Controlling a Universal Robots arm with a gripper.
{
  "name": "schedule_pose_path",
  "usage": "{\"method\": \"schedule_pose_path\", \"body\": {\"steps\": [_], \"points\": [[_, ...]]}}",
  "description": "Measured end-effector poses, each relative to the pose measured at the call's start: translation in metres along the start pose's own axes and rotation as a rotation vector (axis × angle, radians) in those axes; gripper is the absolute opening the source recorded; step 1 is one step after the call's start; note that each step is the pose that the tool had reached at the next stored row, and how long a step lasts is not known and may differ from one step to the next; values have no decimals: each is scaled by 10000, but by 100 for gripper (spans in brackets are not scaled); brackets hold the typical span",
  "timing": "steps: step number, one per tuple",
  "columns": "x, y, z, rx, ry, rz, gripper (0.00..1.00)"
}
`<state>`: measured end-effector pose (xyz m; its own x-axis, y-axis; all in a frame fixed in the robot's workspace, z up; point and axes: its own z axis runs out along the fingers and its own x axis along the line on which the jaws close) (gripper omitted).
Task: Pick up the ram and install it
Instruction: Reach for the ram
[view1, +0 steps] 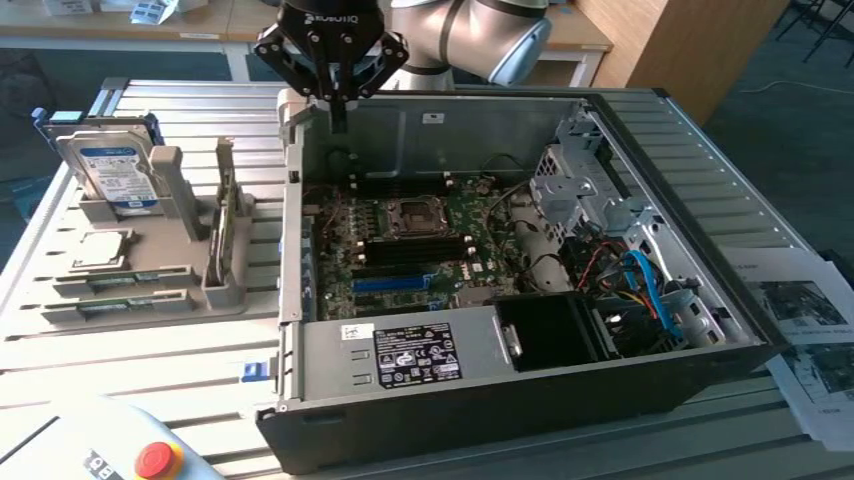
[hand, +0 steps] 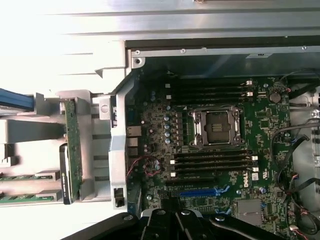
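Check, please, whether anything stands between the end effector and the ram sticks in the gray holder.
An upright circuit card and the case's side wall stand between them; the end effector seems to hang above its rim, the ram sticks beyond in the gray holder.

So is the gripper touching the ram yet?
Apart. Exterior view: the gripper hangs above the case, while the ram sits well clear in the grey holder.

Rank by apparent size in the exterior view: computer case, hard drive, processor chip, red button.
1. computer case
2. hard drive
3. processor chip and red button look alike; the button sits nearer the camera, so I won't rank them.
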<state>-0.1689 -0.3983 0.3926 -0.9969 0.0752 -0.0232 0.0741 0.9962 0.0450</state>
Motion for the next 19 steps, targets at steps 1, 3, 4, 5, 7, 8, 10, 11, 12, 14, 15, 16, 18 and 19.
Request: {"method": "schedule_pose_path", "body": {"steps": [1, 3, 4, 5, 7, 8, 10, 11, 12, 14, 15, 16, 18, 19], "points": [[19, -1, 0, 1, 0, 0, 10], [55, -4, 0, 0, -1, 1, 10], [108, -8, 0, 0, -1, 1, 10], [126, -9, 0, 0, -1, 1, 10], [162, -12, 2, -1, -1, 0, 10], [180, -13, 2, 0, -1, 0, 10], [218, -16, 4, -1, -1, 0, 10], [236, -17, 5, 0, -1, 1, 10], [253, -19, 6, 0, -1, 1, 10], [287, -21, 7, 0, 0, 1, 10], [304, -23, 8, 0, -1, 2, 10], [321, -24, 9, 0, 0, 0, 10], [357, -27, 11, -1, -1, 0, 10], [376, -28, 13, -1, -1, 0, 10]]}}
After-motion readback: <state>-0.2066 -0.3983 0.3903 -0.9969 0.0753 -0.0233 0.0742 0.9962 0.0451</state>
